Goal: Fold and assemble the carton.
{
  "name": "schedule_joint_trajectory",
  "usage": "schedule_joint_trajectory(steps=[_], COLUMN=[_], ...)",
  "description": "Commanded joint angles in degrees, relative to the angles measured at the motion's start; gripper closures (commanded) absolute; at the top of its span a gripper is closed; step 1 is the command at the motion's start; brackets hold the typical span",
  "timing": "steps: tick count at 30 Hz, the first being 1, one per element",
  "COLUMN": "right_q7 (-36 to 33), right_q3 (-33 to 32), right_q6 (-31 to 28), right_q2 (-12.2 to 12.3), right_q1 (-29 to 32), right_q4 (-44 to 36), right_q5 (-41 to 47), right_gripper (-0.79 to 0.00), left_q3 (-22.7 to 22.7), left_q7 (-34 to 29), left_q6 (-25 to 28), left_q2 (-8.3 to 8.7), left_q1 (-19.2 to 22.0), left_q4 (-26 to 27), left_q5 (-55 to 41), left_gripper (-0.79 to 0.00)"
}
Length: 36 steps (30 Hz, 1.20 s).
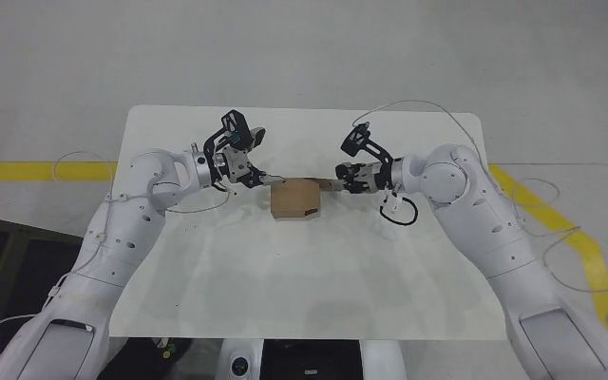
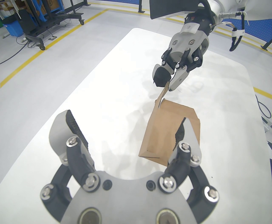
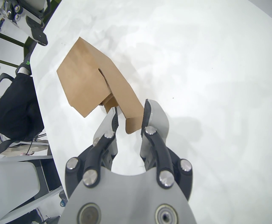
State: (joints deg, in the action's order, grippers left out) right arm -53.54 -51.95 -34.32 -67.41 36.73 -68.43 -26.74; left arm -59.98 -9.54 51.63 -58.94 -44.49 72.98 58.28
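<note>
White table [image 1: 171,285], loads of bare room around the brown carton [image 1: 294,198] mid-table; right gripper [image 3: 130,108] closing on its end flap, left gripper [image 2: 127,118] spread wide at the other end

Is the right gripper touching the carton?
Touching. In the left wrist view, the right gripper is closing on the carton at its raised flap's tip.

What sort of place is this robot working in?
Likely a robotics lab or workshop hall: yellow floor lines, a wheeled equipment stand and a blue bin near the white table holding a carton.
</note>
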Motion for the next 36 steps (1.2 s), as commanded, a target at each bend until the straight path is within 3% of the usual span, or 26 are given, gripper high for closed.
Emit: schedule_joint_trajectory(steps=[1, 3, 5, 11, 16, 20, 21, 24, 36], right_q7=[-0.25, -1.0, -1.89, -7.76, -18.6, -21.17, -21.5, -21.59, -15.82], right_q3=[0.57, 1.09, 1.46, 1.67, 2.48, 3.19, 3.38, 3.89, 5.22], right_q6=[-0.2, -0.66, -1.05, -0.73, 2.58, 4.75, 5.08, 6.15, 6.49], right_q2=[-0.21, -0.41, -0.57, -0.57, -0.66, -0.62, -0.64, -0.84, -1.9], right_q1=[-0.62, -1.2, -1.74, -3.45, -4.81, -5.77, -5.85, -6.28, -8.06], right_q4=[1.01, 1.86, 2.45, 2.74, 3.84, 4.94, 5.48, 7.32, 13.45], right_q5=[0.53, 1.79, 3.27, 8.53, 18.19, 20.55, 21.05, 21.97, 22.45], right_gripper=[-0.114, -0.028, 0.0, 0.0, 0.0, 0.0, -0.062, -0.145, -0.259], left_q3=[-0.01, -0.02, -0.04, -0.25, -0.44, -0.58, -0.63, -0.86, -2.04], left_q7=[-0.08, -0.13, -0.14, -0.08, 0.07, -0.02, 0.0, 0.06, 0.14], left_q6=[0.11, 0.26, 0.31, 0.48, 0.54, 0.69, 0.7, 0.88, 0.62], left_q2=[-0.02, -0.03, -0.05, -0.08, -0.07, -0.05, -0.04, 0.02, 0.14], left_q1=[0.03, 0.06, 0.08, 0.16, 0.07, -0.04, -0.11, -0.31, -0.47], left_q4=[0.0, -0.01, -0.05, -0.14, -0.02, 0.08, 0.12, 0.23, -0.22], left_q5=[0.03, 0.08, 0.09, -0.02, 0.29, 0.46, 0.53, 0.51, -0.77], left_gripper=[-0.785, -0.785, -0.785, -0.785, -0.785, -0.785, -0.785, -0.785, -0.785])
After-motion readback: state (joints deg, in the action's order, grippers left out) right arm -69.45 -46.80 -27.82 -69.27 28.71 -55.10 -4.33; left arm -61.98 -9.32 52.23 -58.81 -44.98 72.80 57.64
